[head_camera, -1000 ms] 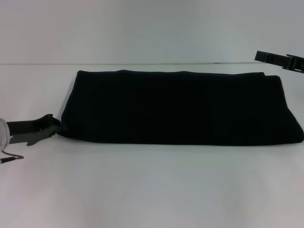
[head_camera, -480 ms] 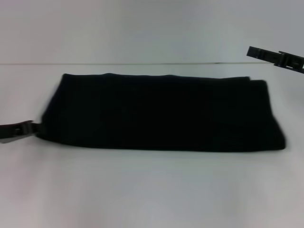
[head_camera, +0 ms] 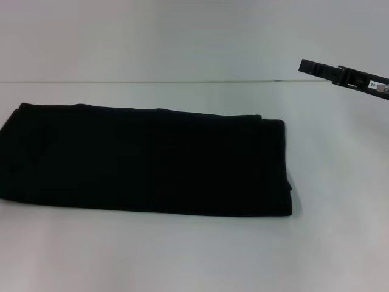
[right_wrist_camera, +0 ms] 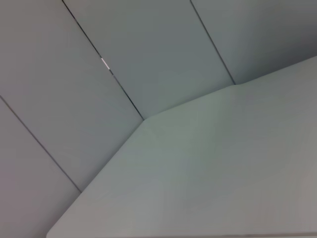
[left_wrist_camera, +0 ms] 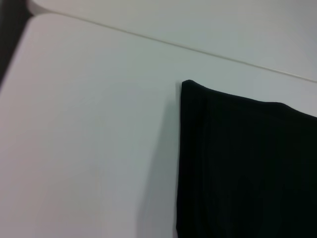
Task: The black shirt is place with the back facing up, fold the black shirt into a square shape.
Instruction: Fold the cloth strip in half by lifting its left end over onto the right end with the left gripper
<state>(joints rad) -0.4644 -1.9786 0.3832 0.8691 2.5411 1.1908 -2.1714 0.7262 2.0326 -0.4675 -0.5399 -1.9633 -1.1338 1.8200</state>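
Head view: the black shirt (head_camera: 146,161), folded into a long band, is lying toward the desk's (head_camera: 194,255) left edge; the right claw (head_camera: 343,76) is hovering above the far right corner, its state unreadable. Left wrist view: the shirt's corner (left_wrist_camera: 195,94) is lying flat, the left claw unseen. Right wrist view: only bare desk (right_wrist_camera: 213,173) and grey panels are showing. Soft and limp, the cloth probably wants gripping at an end's corners.

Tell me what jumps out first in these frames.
The black shirt, folded into a long flat band, lies across the left and middle of the white table, reaching the head view's left edge. The right hand hangs raised at far right, well clear of the cloth. The left hand is out of view.
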